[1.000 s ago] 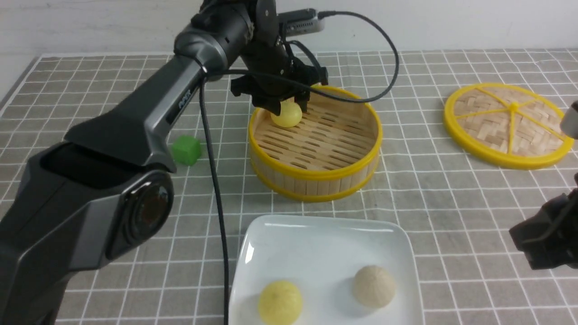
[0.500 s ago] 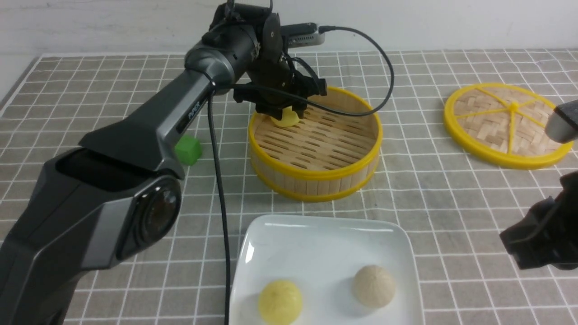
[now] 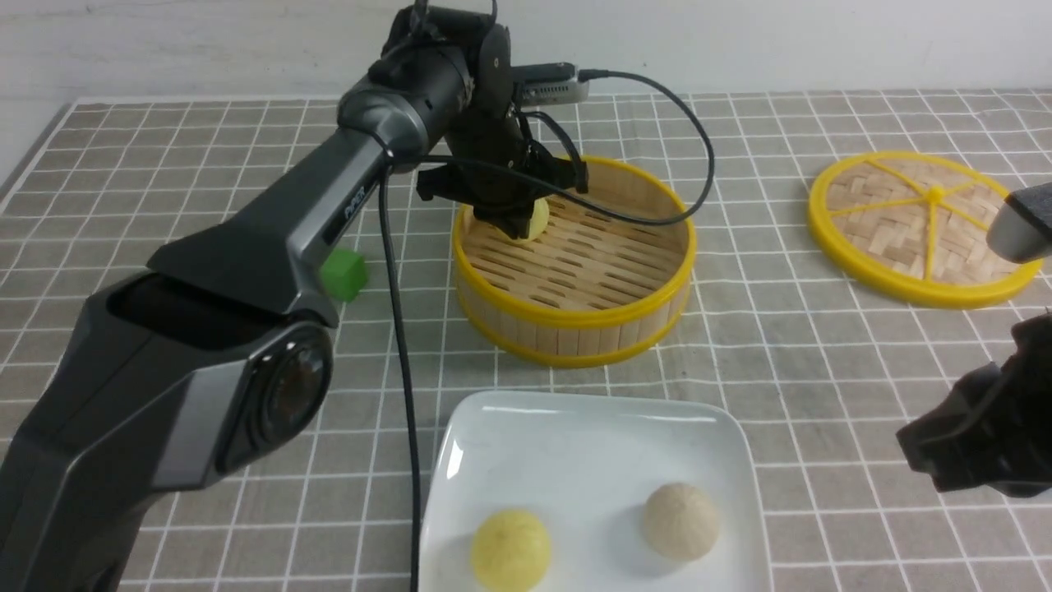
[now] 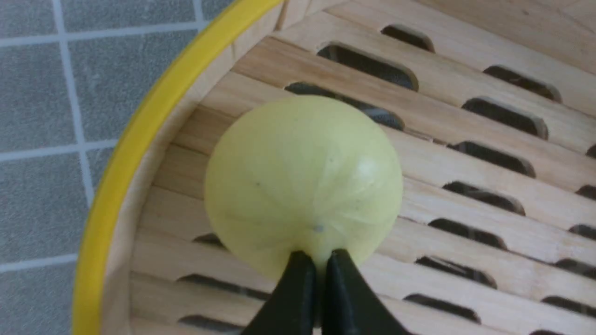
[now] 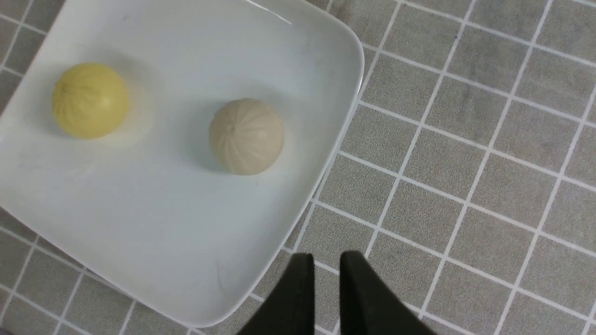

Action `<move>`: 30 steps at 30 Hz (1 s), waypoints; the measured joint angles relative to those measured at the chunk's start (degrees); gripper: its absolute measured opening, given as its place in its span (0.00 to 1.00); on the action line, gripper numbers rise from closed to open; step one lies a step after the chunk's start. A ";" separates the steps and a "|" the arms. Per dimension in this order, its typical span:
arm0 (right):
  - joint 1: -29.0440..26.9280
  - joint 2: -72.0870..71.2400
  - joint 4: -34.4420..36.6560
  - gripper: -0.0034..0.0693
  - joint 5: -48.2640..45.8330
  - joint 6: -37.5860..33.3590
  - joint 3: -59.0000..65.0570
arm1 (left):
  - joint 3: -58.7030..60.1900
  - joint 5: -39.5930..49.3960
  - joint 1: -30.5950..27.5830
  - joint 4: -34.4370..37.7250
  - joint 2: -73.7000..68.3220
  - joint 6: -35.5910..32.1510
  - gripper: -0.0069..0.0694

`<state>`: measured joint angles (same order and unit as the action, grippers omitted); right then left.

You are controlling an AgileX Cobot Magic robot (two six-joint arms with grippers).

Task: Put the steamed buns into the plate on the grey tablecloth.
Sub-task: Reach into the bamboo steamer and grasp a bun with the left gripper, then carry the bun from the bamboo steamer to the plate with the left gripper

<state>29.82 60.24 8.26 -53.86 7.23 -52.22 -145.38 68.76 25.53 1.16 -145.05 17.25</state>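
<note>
**Three cameras live: one wide from the robot's side, two tight on the wrists.**

The front view sits between the arms, raised and tilted down, looking forward over the grey tablecloth to the back wall, and it takes in the whole scene at middle range. The left wrist camera is right in close, peering past the left gripper into the bamboo steamer, and the bun in the steamer fills the middle. The front view shares that spot, half hidden by the left arm. The right wrist camera hangs higher, looking straight down past the right gripper at the plate. Its yellow bun and beige bun show in the front view too.
</note>
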 joint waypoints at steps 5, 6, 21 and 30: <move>0.00 0.00 0.04 0.19 -0.05 0.00 0.00 | -1.73 2.67 -0.05 0.09 2.39 -1.05 0.11; 0.00 0.00 0.04 0.19 -0.05 0.00 0.00 | -1.86 2.88 -0.05 0.14 2.92 -1.04 0.11; 0.00 0.00 0.69 0.21 -0.05 0.00 0.00 | -2.21 2.94 0.01 1.35 4.30 -1.98 0.11; 0.00 0.00 0.69 0.21 0.01 0.02 0.00 | -2.01 2.94 0.01 6.30 13.05 -4.27 0.12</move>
<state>29.82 60.24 8.96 -53.85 7.24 -52.22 -147.38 71.70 25.54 7.46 -132.00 12.98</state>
